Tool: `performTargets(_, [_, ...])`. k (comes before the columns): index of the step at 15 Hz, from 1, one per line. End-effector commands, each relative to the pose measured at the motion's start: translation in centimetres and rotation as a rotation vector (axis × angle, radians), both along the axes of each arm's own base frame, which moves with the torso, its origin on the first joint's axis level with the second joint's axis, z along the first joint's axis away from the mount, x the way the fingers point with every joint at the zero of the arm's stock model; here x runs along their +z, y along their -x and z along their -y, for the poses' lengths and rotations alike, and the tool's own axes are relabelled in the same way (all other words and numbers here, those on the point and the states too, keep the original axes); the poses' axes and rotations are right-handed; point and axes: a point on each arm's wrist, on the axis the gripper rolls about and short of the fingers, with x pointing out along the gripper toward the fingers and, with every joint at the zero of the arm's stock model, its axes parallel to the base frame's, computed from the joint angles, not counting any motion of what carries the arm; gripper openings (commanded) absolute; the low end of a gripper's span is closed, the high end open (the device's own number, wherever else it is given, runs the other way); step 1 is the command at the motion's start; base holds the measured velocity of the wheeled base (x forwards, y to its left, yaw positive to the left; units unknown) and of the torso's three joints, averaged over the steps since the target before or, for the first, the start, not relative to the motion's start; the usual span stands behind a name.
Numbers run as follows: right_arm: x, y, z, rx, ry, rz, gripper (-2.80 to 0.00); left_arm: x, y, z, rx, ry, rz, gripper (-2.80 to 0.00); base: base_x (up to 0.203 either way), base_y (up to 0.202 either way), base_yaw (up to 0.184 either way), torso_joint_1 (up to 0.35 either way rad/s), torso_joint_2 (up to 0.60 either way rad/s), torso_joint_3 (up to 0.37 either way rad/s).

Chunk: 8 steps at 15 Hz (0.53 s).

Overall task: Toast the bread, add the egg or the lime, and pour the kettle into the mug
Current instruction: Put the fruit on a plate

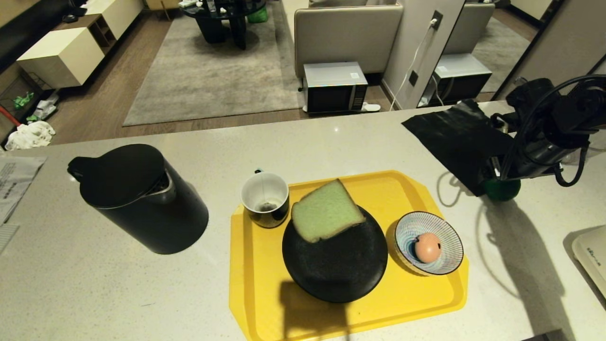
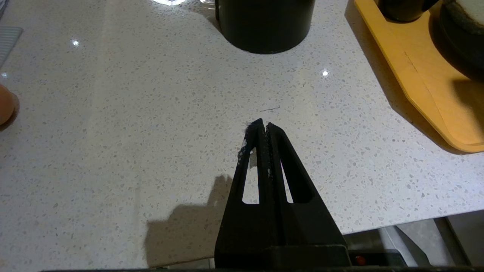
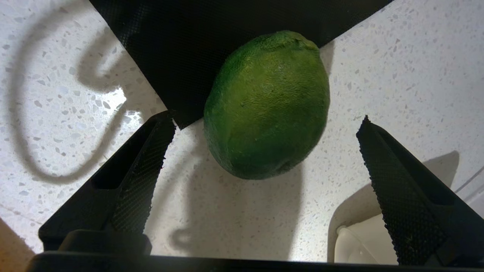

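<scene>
Right wrist view puts the matter plainly: the right claw [image 3: 264, 151] is spread wide, its two ribbed fingers [image 3: 140, 177] standing either side of the lime [image 3: 266, 105] without touching it. The lime lies on the speckled bench [image 3: 227, 219], partly over the corner of a black mat [image 3: 211, 45], off to the right of the yellow tray [image 1: 407, 293].

So the step in hand, as I judge it, is fetching the lime. The bread [image 1: 325, 210] already sits tilted on the black plate [image 1: 341, 265], hanging over its far rim, and an egg [image 1: 427, 247] lies in the striped bowl [image 1: 442, 232] on the tray. The next move wants the claw lowered until the fingers flank the fruit's widest part, then a squeeze firm enough that the glossy, rounded skin cannot squirt out.

The kettle [image 1: 142, 199] stands on the bench left of the tray, and the mug [image 1: 265, 199] sits at the tray's far-left corner beside the plate; pouring looks yet to come. The left claw [image 2: 263, 126] is pressed together, empty, over bare bench.

As for writing, there is print on the paper at the far left, too small to read.
</scene>
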Motion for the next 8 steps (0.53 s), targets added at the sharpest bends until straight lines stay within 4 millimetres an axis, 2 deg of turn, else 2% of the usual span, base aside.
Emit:
performTargets(1, [-0.64,-0.40,0.03,-0.001,0.001,-0.019,0.00,0.00,0.00,0.00,0.001,0.000,0.001,-2.80,0.000,0.000,0.000,0.000,0.00,0.000])
performTargets(8, [-1.48,-1.27,0.38,-0.010,0.003,-0.033,0.00,0.00,0.00,0.00,0.001,0.000,0.001,-2.80,0.000,0.000,0.000,0.000,0.00,0.000])
